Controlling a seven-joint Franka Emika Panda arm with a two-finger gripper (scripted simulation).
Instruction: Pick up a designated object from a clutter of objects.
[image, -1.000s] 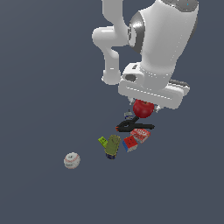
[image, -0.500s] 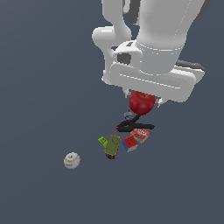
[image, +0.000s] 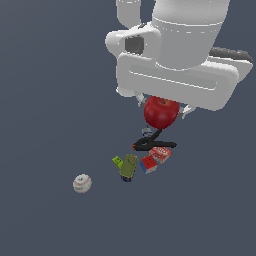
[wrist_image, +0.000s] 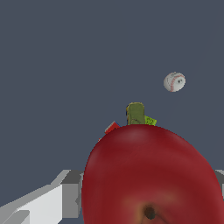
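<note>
My gripper (image: 161, 107) is shut on the glossy red apple (image: 161, 113) and holds it high above the clutter on the dark floor. In the wrist view the apple (wrist_image: 148, 175) looms low in the frame, dimple showing, with grey fingers (wrist_image: 65, 194) on both sides of it. Below it lie the black clamp (image: 152, 144), the flat red box (image: 161, 154), the multicoloured cube (image: 148, 164), the olive-green bottle (image: 128, 167) and the small green block (image: 117, 161). The bottle (wrist_image: 135, 113) and green block (wrist_image: 150, 120) peek over the apple in the wrist view.
A white red-stitched baseball (image: 82, 183) lies apart from the clutter, toward the exterior view's left; it also shows in the wrist view (wrist_image: 174, 82). The large white arm body (image: 175, 60) fills the upper part of the exterior view.
The gripper has risen with the apple, lifting it clear of the clutter. The arm looms larger toward the camera. The items on the floor have not moved.
</note>
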